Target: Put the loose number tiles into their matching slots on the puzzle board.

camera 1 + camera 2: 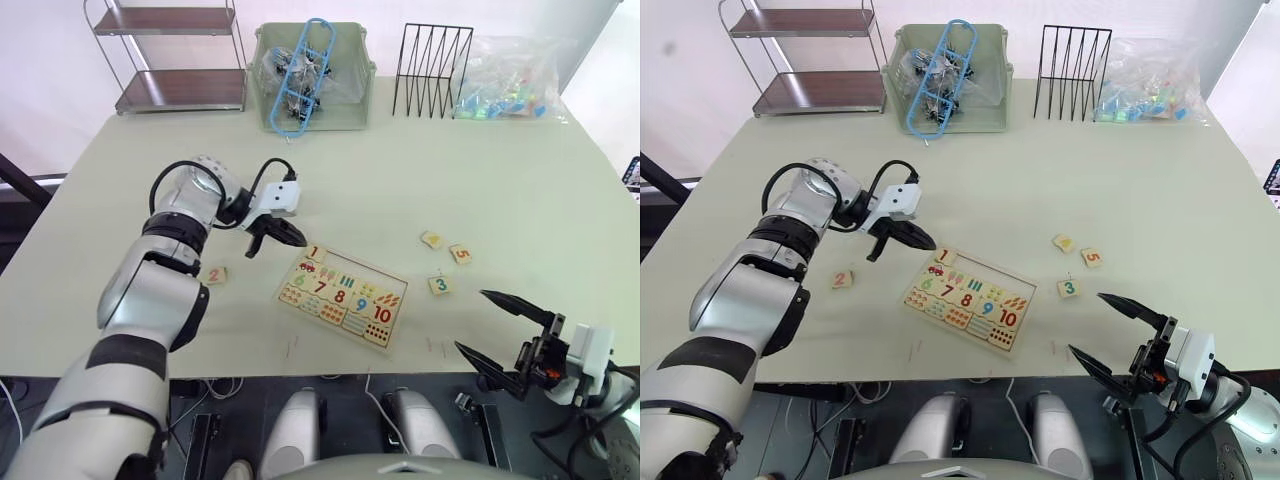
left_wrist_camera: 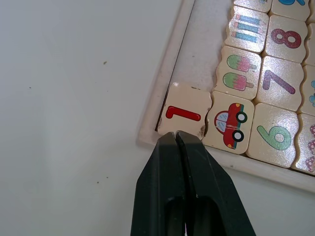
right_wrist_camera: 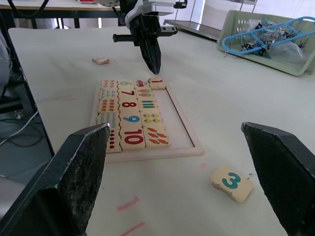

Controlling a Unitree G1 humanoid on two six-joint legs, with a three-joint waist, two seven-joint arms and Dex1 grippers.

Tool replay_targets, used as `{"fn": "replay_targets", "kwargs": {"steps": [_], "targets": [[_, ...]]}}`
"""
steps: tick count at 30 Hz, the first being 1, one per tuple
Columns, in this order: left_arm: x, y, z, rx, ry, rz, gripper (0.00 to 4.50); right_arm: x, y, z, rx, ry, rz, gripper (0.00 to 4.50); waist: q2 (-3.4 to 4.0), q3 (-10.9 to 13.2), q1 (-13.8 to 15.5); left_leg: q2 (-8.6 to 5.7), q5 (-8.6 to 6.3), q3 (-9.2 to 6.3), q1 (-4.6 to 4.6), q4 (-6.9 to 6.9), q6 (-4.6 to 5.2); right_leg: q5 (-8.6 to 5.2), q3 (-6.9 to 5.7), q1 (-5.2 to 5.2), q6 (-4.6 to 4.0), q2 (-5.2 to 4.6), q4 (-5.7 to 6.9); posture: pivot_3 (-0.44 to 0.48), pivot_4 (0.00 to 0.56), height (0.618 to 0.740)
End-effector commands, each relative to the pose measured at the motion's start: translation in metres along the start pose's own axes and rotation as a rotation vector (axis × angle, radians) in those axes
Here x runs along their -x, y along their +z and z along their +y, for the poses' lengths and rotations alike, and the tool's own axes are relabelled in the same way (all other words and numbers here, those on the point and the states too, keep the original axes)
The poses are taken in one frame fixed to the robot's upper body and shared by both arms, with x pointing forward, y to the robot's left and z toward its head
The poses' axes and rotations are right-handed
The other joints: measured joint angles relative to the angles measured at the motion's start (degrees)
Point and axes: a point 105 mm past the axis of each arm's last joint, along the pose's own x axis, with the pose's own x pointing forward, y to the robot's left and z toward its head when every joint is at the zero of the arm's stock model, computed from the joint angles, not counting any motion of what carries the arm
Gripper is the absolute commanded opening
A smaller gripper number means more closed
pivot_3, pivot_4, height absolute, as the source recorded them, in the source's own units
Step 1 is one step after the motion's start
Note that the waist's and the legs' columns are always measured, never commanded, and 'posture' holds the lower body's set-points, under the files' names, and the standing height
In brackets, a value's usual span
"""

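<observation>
Left claw (image 2: 176, 140) fingers pressed together, empty, tips just at the small light-wood tile with red 1 (image 2: 184, 114), which lies flat in the corner slot of the flat light-wood puzzle board (image 1: 342, 295) on the pale desk (image 1: 520, 180). Right claw (image 1: 492, 325) wide open, empty, near desk front edge; tiles 2 (image 1: 215, 275), 3 (image 1: 440, 285), 5 (image 1: 460, 254) loose on desk.

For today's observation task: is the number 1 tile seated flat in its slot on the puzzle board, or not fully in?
Seated flat in its slot. The 1 tile is inside the puzzle board frame at its corner, sitting straight; the shut left claw hovers at its edge.
</observation>
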Motion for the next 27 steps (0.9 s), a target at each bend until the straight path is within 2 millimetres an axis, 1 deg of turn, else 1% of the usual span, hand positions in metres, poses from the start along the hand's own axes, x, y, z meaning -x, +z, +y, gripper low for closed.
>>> {"fn": "replay_targets", "kwargs": {"steps": [1, 10, 27], "targets": [[0.0031, 0.0012, -0.0013, -0.006, -0.014, -0.006, 0.06, 0.0010, 0.0086, -0.0016, 0.030, -0.004, -0.018, 4.50, 0.00, 0.00, 0.01, 0.00, 0.00, 0.00, 0.00, 0.00, 0.00, 0.00, 0.00, 0.00, 0.00, 0.00, 0.00, 0.000, 0.150, 0.739], [0.0055, 0.0001, -0.0003, -0.004, -0.006, 0.004, 0.06, 0.0013, 0.0085, -0.0013, 0.028, -0.004, -0.019, 4.50, 0.00, 0.00, 0.00, 0.00, 0.00, 0.00, 0.00, 0.00, 0.00, 0.00, 0.00, 0.00, 0.00, 0.00, 0.00, 0.000, 0.150, 0.739], [0.0008, -0.0037, -0.0016, 0.005, -0.009, 0.012, 0.06, 0.0013, 0.0074, -0.0003, 0.028, 0.000, -0.016, 4.50, 0.00, 0.00, 0.00, 0.00, 0.00, 0.00, 0.00, 0.00, 0.00, 0.00, 0.00, 0.00, 0.00, 0.00, 0.00, 0.000, 0.150, 0.739]]}}
